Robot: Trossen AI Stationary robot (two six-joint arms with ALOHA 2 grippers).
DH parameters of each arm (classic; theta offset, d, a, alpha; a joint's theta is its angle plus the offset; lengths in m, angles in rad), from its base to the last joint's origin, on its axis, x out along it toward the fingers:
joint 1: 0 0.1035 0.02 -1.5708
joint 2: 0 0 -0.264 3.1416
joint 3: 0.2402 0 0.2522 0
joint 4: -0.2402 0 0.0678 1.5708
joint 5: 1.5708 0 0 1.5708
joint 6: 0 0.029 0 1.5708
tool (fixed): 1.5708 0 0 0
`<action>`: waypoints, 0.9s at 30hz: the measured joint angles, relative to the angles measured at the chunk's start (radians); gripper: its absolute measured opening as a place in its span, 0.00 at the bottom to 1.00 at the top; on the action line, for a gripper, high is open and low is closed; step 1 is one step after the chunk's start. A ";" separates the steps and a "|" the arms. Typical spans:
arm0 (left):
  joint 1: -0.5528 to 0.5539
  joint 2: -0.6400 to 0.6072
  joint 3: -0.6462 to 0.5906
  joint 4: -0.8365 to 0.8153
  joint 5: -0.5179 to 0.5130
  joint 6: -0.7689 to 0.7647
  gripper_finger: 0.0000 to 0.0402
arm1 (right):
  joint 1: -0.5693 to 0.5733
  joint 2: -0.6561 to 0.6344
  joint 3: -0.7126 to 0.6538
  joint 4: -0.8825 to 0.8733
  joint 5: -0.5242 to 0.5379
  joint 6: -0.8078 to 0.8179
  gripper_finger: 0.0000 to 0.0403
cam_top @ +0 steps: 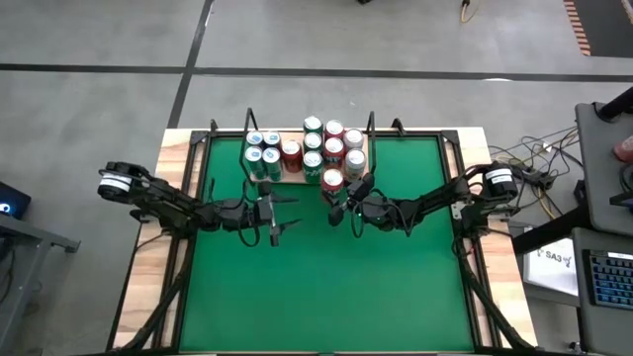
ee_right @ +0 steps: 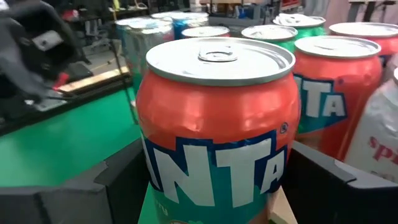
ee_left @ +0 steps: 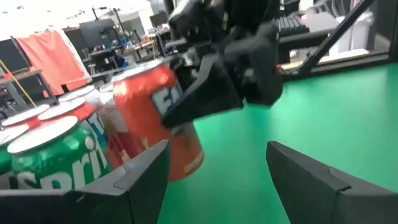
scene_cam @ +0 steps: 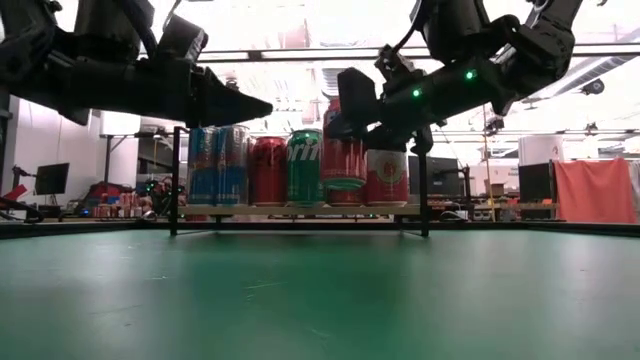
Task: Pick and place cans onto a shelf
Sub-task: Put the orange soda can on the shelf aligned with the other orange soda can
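Note:
The shelf (scene_cam: 300, 210), a light-wood board with black wire uprights (scene_cam: 175, 180), lies at the table's far middle. Several cans (cam_top: 315, 148), red, green, blue and white, stand upright on their bases on it. My right gripper (cam_top: 338, 195) is shut on a red can (scene_cam: 343, 155) at the shelf's near edge. That can fills the right wrist view (ee_right: 217, 137). My left gripper (cam_top: 275, 213) hangs open to the left of it, above the green table, with nothing between its fingers (ee_left: 149, 168). My right gripper pinches the red can's body by its two opposite sides (ee_right: 149, 168) between its two fingers (ee_right: 115, 180), at the lower half. The fingers lie level and come from the table's right. The can stands upright, its base a little above the shelf board.
The green tabletop (cam_top: 326, 287) lies open across the near half. Black frame rails (cam_top: 178, 267) run along both wood side edges. Beyond the right edge stands a desk with cables and a keyboard (cam_top: 603, 282).

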 joint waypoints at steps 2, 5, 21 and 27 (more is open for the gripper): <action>0.000 0.012 0.001 0.028 0.000 -0.002 0.62 | -0.007 0.003 0.000 -0.005 0.008 -0.001 0.71; 0.000 0.014 0.001 0.046 0.000 -0.004 0.62 | -0.016 0.003 0.000 -0.003 0.017 -0.012 0.71; 0.000 0.104 0.001 0.075 0.002 -0.003 0.62 | -0.057 0.003 0.000 -0.007 0.019 -0.043 0.71; 0.000 0.177 0.002 0.196 0.002 -0.014 0.62 | -0.064 0.003 0.000 -0.006 0.017 -0.043 0.71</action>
